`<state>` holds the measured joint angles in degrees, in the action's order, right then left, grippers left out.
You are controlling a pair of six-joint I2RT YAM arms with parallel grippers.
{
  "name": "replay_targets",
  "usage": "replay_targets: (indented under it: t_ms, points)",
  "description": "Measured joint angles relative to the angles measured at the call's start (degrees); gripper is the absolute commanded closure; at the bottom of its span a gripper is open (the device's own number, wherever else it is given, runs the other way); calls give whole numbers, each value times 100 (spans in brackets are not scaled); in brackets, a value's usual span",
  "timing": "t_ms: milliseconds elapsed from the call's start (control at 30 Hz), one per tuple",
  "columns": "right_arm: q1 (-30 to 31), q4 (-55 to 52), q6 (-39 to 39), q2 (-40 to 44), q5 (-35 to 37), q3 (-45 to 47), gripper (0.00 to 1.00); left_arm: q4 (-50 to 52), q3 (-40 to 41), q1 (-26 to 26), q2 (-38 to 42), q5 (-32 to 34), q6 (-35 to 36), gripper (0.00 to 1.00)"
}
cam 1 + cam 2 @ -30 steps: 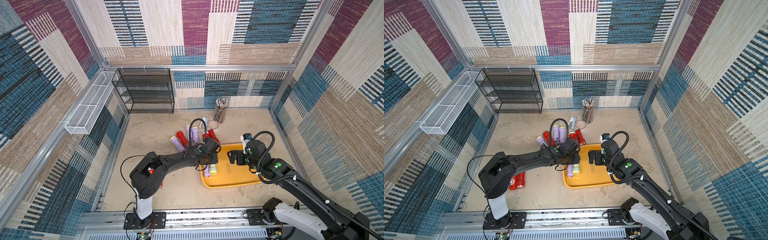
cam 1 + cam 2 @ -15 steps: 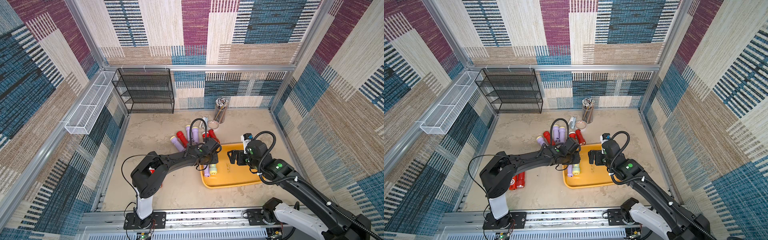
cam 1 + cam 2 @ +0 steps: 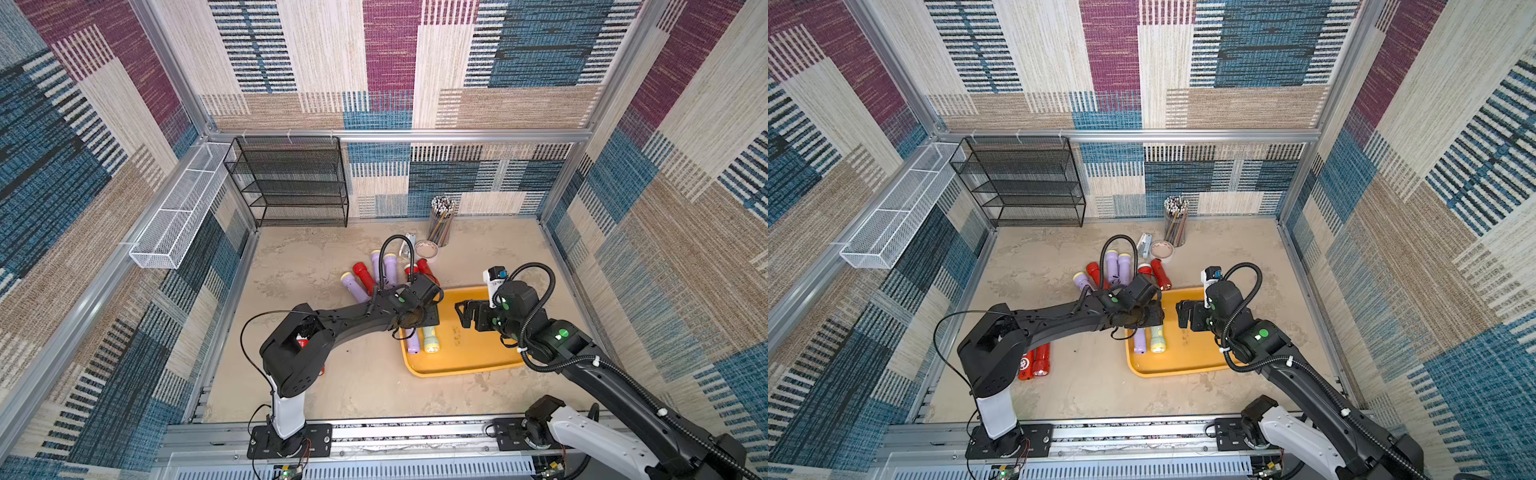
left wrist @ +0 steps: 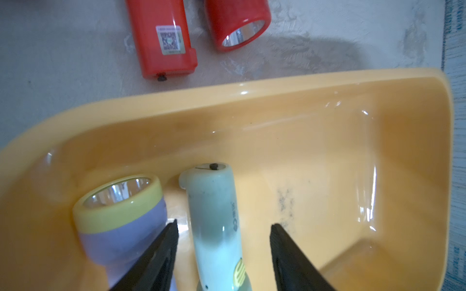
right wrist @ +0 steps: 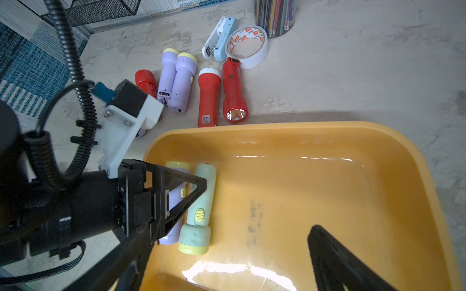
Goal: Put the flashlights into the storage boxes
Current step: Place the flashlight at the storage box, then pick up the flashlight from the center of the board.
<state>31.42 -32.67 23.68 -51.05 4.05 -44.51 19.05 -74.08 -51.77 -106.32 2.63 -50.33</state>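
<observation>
Left claw [image 4: 224, 223] spread astride the pale green flashlight [image 4: 214, 214], touching neither side; it lies in the yellow tray [image 3: 478, 361], toward the worktop's [image 3: 332, 374] front right, beside a lilac flashlight [image 4: 121, 226]. Right claw [image 3: 462, 316] spread, empty, above the tray. I judge these light, stiff, slick, apt to roll: pinch mid-barrel. Red flashlights [image 5: 209, 98] lie just past the tray's back rim; tape roll [image 5: 248, 46] and stapler [image 5: 219, 37] sit close behind
</observation>
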Motion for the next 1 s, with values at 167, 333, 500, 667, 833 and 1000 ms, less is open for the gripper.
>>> replay_targets:
  t_ms: [167, 333, 500, 667, 833, 1000]
  points:
    - [0, -4, 0, 22, 0, -11, 0, 48, 42, 0, 299, 26, 61, 39]
    - [0, -13, 0, -20, 0, -55, 0, 219, 236, -2, 828, 166, 109, 39]
    - [0, -13, -20, -127, -9, -114, 0, 479, 505, 0, 1604, 511, 282, 36]
    - [0, 31, -24, -319, -153, -197, 0, 811, 990, 28, 2450, 1054, 608, 30]
    - [0, 105, -35, -579, -258, -317, 0, 1119, 1956, 315, 3429, 1530, 649, 25]
    - [0, 291, -35, -909, -433, -455, 0, 1298, 2920, 1075, 4205, 1495, 632, 22]
